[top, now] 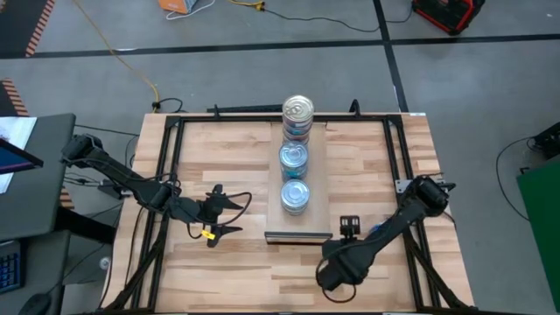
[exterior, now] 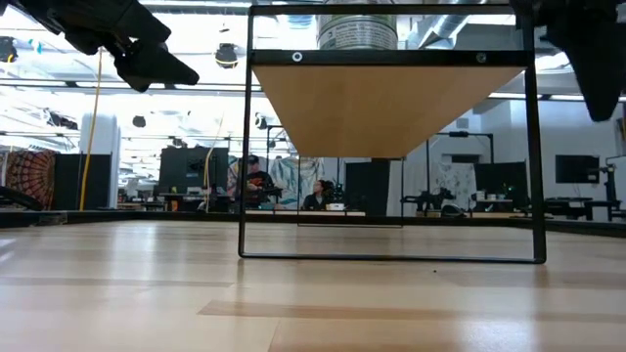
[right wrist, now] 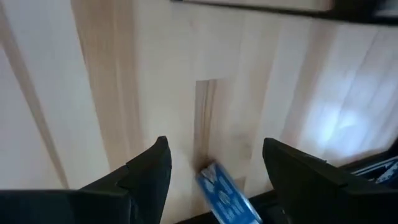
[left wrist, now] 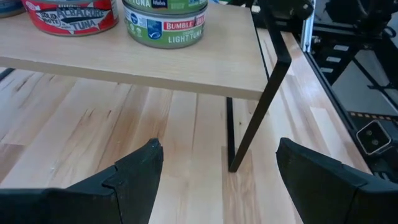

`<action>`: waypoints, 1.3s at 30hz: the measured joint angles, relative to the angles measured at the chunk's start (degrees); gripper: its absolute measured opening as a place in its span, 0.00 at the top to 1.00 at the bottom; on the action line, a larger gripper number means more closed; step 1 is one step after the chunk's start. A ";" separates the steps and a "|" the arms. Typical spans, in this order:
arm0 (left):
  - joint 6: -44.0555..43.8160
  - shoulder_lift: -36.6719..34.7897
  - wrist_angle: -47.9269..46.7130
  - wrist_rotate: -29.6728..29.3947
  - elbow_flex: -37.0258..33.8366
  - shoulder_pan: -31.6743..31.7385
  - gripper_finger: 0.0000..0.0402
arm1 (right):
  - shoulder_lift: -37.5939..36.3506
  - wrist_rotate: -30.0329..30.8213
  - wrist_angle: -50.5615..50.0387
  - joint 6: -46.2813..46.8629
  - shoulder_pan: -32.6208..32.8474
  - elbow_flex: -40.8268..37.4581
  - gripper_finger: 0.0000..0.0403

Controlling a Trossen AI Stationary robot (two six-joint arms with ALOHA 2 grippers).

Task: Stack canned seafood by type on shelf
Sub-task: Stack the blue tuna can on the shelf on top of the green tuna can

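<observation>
Tins are sitting in a row of stacks on the shelf (top: 317,184), mid-table (top: 227,149). Left gripper (top: 221,213) hangs just left of the shelf, fingers spread, nothing in them. Right gripper (top: 350,226) is near the shelf's front corner, fingers apart too, empty.

In the low view, the shelf (exterior: 386,106) showed only its underside, and the single tin (exterior: 358,31) above it was cut off by the picture's top edge; the other cans were hidden. In the left wrist view, the red-labelled tin (left wrist: 71,15) and the green-labelled tin (left wrist: 165,23) were cropped above their labels, so their lids could not be seen. In the right wrist view, a blue-and-white object (right wrist: 225,193) between the fingers was blurred and partly cut off; its identity could not be told. From above, stack heights could not be counted.
</observation>
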 joint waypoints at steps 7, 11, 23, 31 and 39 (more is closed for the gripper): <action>1.00 0.00 -0.63 -0.16 0.00 0.00 0.25 | -3.61 -0.16 0.14 -2.54 -0.18 -4.63 0.29; 1.05 0.00 -0.38 -0.82 0.00 0.00 0.25 | -7.24 -1.06 0.16 -1.86 -0.19 -9.03 0.29; 1.05 0.00 0.10 -1.77 0.00 0.00 0.25 | -12.69 -9.64 2.40 -11.05 -0.55 -22.63 0.29; 1.59 0.00 -0.09 -1.77 0.00 0.00 0.25 | -11.22 -10.33 0.31 -20.20 -1.57 -24.75 0.27; 1.64 0.00 -1.48 -1.75 0.00 0.00 0.25 | -11.16 -15.25 1.46 -22.55 -2.07 -30.16 0.20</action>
